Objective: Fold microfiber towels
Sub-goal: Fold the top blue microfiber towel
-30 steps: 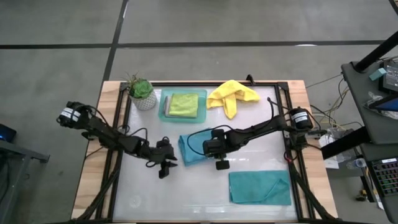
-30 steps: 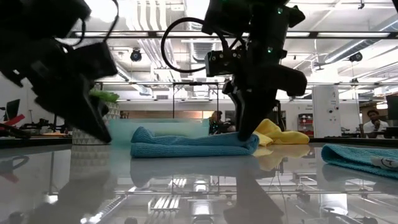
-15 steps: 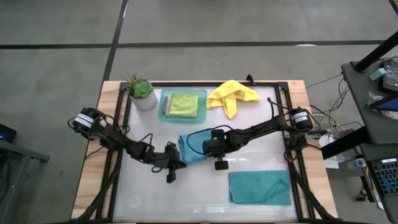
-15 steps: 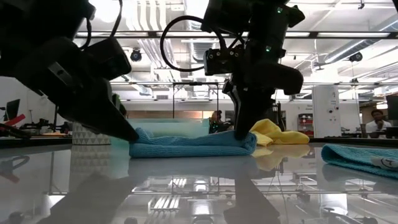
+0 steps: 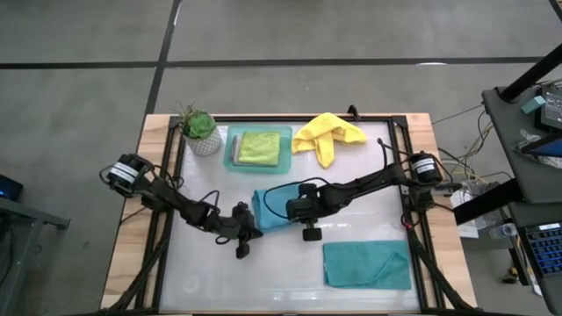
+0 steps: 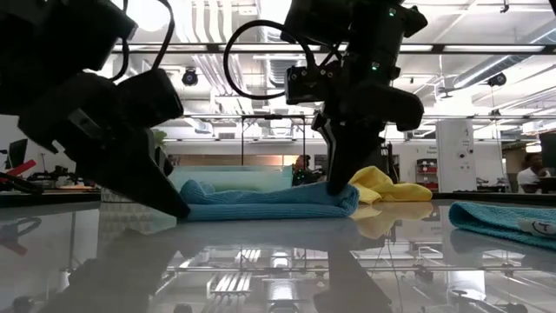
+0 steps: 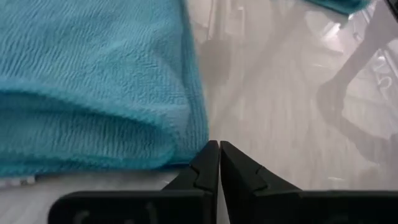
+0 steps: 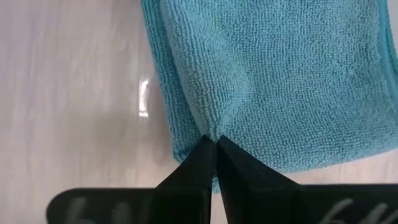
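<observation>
care counts here: with both sets of jaws clamped on the teal towel (image 5: 270, 211), left gripper (image 7: 219, 149) and right gripper (image 8: 215, 142) should lift evenly off the desk (image 5: 369, 224).

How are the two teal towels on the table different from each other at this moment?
The middle teal towel is folded over and bunched; the near teal towel lies spread flat. The left gripper and right gripper are shut at the middle towel's edges; the near one lies untouched. The middle one is a lighter, bluer teal than the near one.
</observation>
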Robot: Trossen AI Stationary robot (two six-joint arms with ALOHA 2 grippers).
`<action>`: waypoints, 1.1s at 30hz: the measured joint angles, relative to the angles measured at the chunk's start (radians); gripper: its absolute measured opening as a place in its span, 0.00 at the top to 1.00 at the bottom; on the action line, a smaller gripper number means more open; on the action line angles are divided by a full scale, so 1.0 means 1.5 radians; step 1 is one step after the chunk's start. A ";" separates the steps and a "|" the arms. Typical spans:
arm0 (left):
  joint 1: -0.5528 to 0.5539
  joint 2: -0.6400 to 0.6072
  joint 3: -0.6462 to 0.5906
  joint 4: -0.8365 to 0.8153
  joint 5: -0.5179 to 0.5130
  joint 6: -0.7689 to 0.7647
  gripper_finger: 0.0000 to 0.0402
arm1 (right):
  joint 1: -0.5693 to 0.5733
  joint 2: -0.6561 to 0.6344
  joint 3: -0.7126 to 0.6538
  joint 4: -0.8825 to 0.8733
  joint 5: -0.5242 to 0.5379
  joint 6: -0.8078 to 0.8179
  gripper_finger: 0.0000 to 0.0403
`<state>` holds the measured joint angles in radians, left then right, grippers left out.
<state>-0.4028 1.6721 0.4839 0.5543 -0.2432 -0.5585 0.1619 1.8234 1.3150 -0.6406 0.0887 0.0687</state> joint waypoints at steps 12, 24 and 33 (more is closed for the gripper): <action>0.007 -0.015 0.001 -0.059 0.019 -0.057 1.00 | 0.012 -0.013 0.000 -0.034 -0.014 -0.001 0.98; 0.007 -0.016 0.000 -0.062 0.022 -0.056 1.00 | 0.017 -0.009 -0.007 -0.023 -0.017 -0.057 0.98; 0.012 -0.016 0.000 -0.072 0.027 -0.058 1.00 | 0.017 -0.002 -0.012 -0.023 -0.029 -0.051 0.96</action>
<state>-0.3852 1.6474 0.4839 0.4462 -0.2024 -0.6456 0.1879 1.8210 1.2964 -0.6750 0.0445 -0.0083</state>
